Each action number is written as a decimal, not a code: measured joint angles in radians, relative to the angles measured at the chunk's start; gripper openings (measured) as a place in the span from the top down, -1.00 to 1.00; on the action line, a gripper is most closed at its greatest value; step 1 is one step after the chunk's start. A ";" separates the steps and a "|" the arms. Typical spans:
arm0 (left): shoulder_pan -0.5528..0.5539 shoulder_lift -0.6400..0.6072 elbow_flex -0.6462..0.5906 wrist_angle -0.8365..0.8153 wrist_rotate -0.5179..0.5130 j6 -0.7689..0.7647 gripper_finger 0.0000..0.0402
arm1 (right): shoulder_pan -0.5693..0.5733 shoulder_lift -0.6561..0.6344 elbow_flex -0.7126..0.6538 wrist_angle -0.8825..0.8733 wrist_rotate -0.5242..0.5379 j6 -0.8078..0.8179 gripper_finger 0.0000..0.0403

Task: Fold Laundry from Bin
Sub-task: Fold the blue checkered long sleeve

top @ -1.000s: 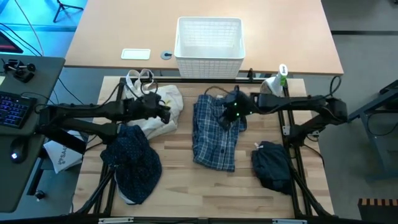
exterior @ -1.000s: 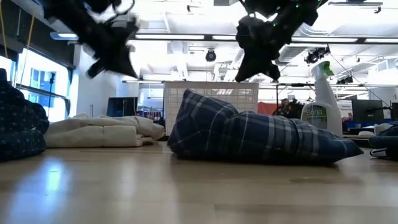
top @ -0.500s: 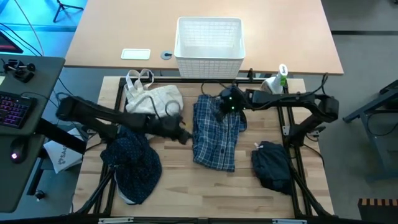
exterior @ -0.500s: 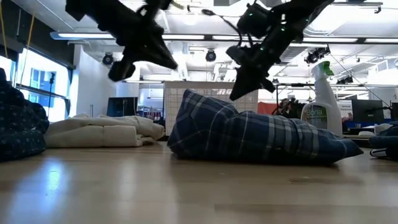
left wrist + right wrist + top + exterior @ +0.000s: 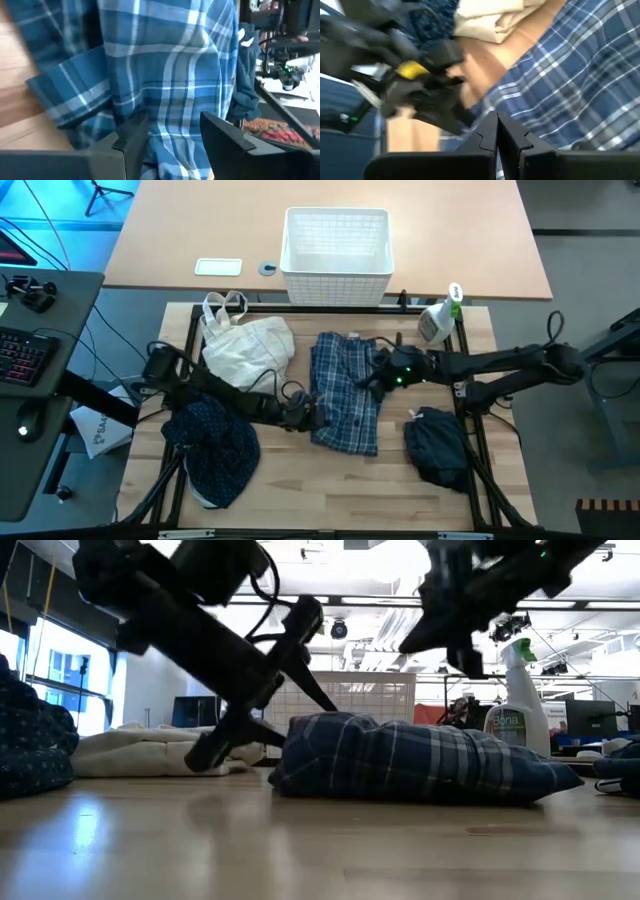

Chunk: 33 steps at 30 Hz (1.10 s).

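Left pincer dropped to plaid shirt edge, spread; right pincer above shirt, pressed together.

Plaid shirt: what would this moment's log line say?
left gripper: open, at plaid shirt left edge | right gripper: shut, over shirt | bin: empty

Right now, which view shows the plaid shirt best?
The high view: the whole plaid shirt lies in sight between both grippers. The low view shows only its side as a mound. Both wrist views show close patches of plaid.
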 joint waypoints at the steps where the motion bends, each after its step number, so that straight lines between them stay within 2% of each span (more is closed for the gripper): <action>1: -0.006 0.011 0.000 0.021 0.006 0.015 0.18 | 0.019 -0.016 0.002 -0.004 -0.001 0.013 1.00; 3: -0.033 0.016 0.000 0.044 0.005 0.042 0.33 | 0.055 -0.040 0.005 -0.009 -0.001 0.028 1.00; 7: -0.127 0.002 0.001 0.020 -0.010 0.110 0.85 | 0.119 -0.057 0.021 -0.016 0.031 0.059 1.00; 9: -0.183 0.002 0.001 -0.008 -0.036 0.094 0.94 | 0.157 -0.055 0.029 -0.020 0.062 0.100 1.00; 13: -0.268 0.001 0.001 -0.073 -0.124 0.081 0.96 | 0.227 -0.050 0.038 -0.019 0.133 0.113 1.00; 17: -0.309 -0.040 0.026 -0.085 -0.214 0.151 0.98 | 0.265 -0.029 0.038 -0.021 0.165 0.057 0.98; 21: -0.318 -0.105 0.086 -0.197 -0.153 0.232 0.99 | 0.302 0.011 0.038 -0.010 0.160 0.054 0.88; 23: -0.323 -0.149 0.135 -0.337 -0.109 0.277 1.00 | 0.324 0.046 0.038 0.018 0.165 0.055 0.80; 26: -0.345 -0.175 0.202 -0.526 -0.119 0.282 0.99 | 0.356 0.097 0.037 0.031 0.171 0.055 0.67; 29: -0.361 -0.164 0.204 -0.570 -0.150 0.250 0.88 | 0.377 0.140 0.037 0.041 0.176 0.081 0.55; 33: -0.350 -0.130 0.203 -0.507 -0.164 0.134 0.55 | 0.393 0.182 0.037 0.083 0.174 0.119 0.46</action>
